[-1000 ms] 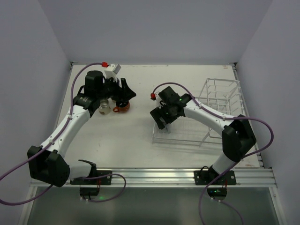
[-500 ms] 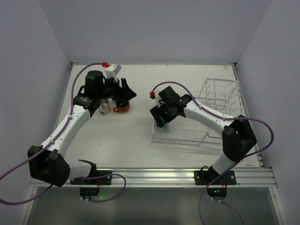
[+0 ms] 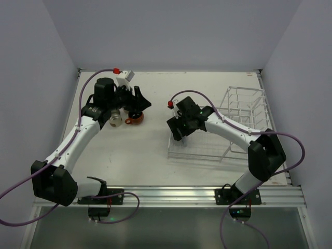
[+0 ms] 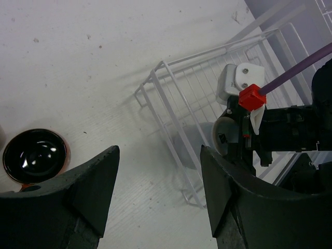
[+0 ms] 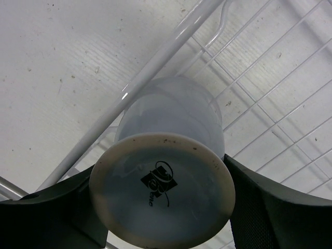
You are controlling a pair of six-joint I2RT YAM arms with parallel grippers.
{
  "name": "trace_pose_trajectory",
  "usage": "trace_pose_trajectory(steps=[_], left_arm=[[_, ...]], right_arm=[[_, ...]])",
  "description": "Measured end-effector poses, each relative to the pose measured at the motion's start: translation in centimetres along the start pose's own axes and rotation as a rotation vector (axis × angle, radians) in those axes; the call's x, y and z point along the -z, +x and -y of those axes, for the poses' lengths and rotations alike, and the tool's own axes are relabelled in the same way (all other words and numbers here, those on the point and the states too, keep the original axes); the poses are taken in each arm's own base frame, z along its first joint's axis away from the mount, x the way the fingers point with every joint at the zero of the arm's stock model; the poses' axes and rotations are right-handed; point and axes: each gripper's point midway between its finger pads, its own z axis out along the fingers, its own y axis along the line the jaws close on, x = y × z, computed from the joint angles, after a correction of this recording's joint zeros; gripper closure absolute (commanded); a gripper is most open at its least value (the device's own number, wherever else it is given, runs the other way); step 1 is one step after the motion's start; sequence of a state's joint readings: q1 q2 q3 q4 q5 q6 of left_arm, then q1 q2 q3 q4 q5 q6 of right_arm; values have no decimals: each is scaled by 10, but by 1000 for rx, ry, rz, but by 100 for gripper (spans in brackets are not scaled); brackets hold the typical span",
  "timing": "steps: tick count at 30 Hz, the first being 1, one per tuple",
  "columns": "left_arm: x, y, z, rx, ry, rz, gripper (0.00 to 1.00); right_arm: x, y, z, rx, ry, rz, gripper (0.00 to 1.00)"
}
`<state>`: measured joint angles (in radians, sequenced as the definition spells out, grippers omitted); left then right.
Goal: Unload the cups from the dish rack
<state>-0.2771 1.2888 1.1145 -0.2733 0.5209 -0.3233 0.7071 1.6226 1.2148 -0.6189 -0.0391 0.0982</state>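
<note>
Shift, slight, of right pincer (image 5: 165, 218), clenched on blue-grey cup (image 5: 171, 116); left pincer (image 4: 158, 199) spread, unmoved since.

Glossy white wire dish rack (image 5: 171, 44), matte blue-grey cup (image 5: 171, 124), glossy-dark mug (image 4: 35, 157) interior

Rack rim (image 5: 166, 49) just beside blue-grey cup (image 5: 166, 171); mug (image 4: 33, 155) near left pincer (image 4: 158, 151).

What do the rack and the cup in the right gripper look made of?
The dish rack: likely metal wire with a glossy white coating; its rods carry bright highlights. The blue-grey cup: probably glazed ceramic, given the pale speckled base ring and printed mark.
</note>
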Motion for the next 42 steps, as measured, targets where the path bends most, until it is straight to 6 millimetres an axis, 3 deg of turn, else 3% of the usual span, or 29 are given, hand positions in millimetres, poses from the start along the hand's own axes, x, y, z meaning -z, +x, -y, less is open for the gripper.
trace_pose_trajectory(steps=[7, 17, 25, 32, 42], left_arm=[[0, 0, 1, 6, 5, 1, 33], [0, 0, 4, 16, 17, -2, 34], [0, 0, 8, 29, 35, -4, 34], [5, -4, 24, 35, 109, 5, 34], [13, -1, 51, 74, 256, 7, 35]], right_arm=[[6, 6, 4, -34, 30, -12, 100], [38, -3, 4, -74, 47, 62, 100], [44, 1, 3, -128, 38, 100, 100], [58, -1, 8, -206, 29, 178, 100], [96, -27, 24, -344, 11, 342, 100]])
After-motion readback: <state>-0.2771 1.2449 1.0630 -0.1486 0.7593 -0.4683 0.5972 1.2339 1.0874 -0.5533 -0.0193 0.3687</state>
